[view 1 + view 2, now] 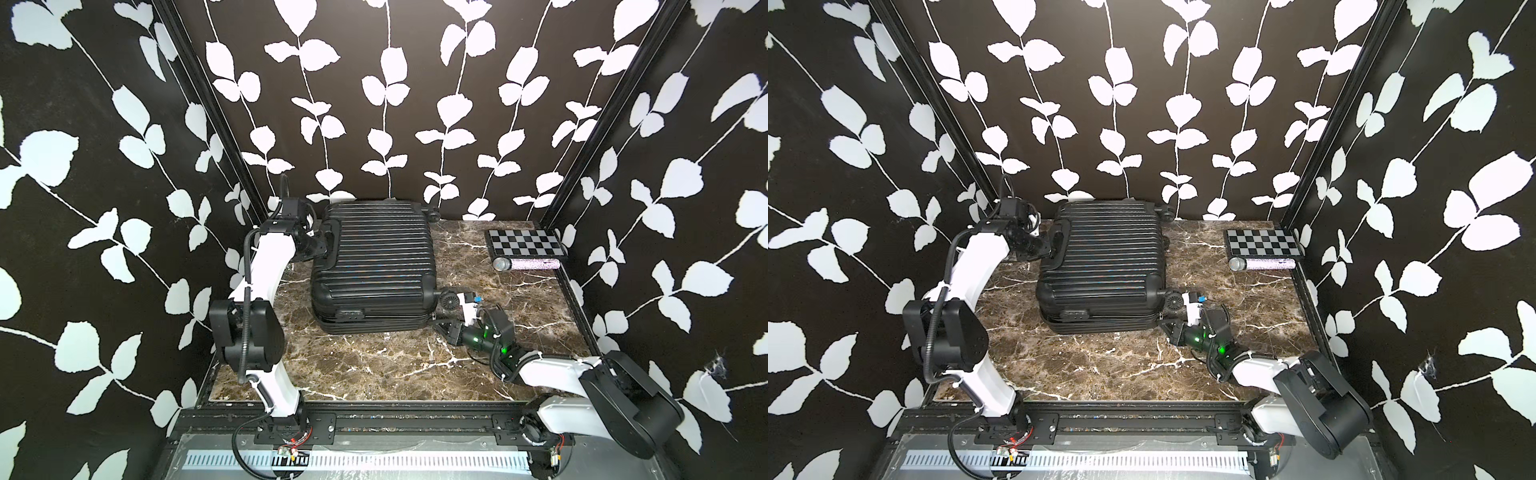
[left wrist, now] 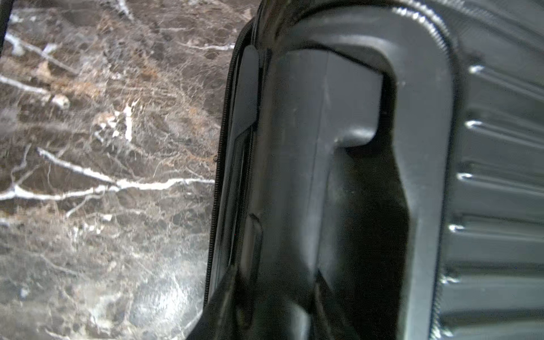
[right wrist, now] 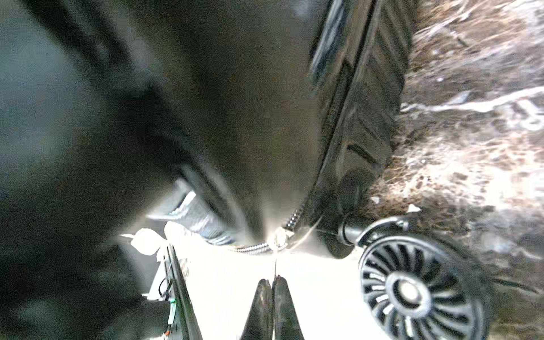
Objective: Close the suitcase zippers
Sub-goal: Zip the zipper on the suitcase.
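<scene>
The black ribbed suitcase (image 1: pixel 374 266) (image 1: pixel 1104 266) lies flat on the marble table with its lid down. My left gripper (image 1: pixel 326 245) (image 1: pixel 1054 249) is at its left side, shut on the side handle (image 2: pixel 309 147); the dark fingers (image 2: pixel 235 273) straddle the bar. The zipper track (image 2: pixel 219 164) runs along the rim beside that handle. My right gripper (image 1: pixel 440 326) (image 1: pixel 1166 326) (image 3: pixel 272 281) sits low at the case's front right corner, shut on a thin pull leading to the zipper slider (image 3: pixel 279 237). From there the track (image 3: pixel 329 123) runs on along the seam.
A spinner wheel (image 1: pixel 449 300) (image 3: pixel 412 288) sticks out right beside the right gripper. A checkerboard plate (image 1: pixel 523 243) and a glittery microphone (image 1: pixel 525 264) lie at the back right. Leaf-patterned walls enclose the table on three sides.
</scene>
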`<control>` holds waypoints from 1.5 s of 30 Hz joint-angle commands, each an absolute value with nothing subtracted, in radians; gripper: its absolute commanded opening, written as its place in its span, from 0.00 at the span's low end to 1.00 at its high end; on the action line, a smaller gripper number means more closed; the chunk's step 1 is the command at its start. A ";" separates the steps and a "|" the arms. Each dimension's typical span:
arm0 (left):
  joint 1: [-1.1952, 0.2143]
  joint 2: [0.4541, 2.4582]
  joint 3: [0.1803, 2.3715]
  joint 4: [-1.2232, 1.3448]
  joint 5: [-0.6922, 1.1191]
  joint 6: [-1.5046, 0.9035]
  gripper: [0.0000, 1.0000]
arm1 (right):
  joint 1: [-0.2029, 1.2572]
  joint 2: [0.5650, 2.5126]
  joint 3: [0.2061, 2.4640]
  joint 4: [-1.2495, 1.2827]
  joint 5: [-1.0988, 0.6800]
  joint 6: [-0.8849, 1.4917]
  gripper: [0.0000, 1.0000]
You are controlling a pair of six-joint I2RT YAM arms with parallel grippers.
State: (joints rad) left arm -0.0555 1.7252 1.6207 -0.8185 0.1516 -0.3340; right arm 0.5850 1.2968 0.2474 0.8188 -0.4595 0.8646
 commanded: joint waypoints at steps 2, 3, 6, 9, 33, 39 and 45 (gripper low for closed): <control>-0.090 1.592 1.594 -0.650 0.174 -0.594 0.00 | 0.643 1.290 0.274 0.943 -0.492 0.902 0.00; -0.103 1.580 1.589 -0.650 0.159 -0.601 0.00 | 0.653 1.292 0.281 0.945 -0.488 0.898 0.00; -0.120 1.542 1.544 -0.612 0.139 -0.656 0.00 | 0.684 1.302 0.302 0.948 -0.496 0.887 0.00; -0.123 1.512 1.494 -0.568 0.123 -0.705 0.00 | 0.710 1.309 0.302 0.974 -0.472 0.897 0.00; -0.229 1.278 1.119 -0.402 0.040 -0.913 0.00 | 0.473 1.230 0.383 0.710 -0.532 0.811 0.00; -0.250 1.288 1.111 -0.362 0.048 -0.929 0.00 | 0.417 1.288 0.420 0.682 -0.654 0.792 0.00; -0.255 1.316 1.151 -0.356 0.032 -0.923 0.00 | 0.500 1.212 0.395 0.638 -0.645 0.793 0.00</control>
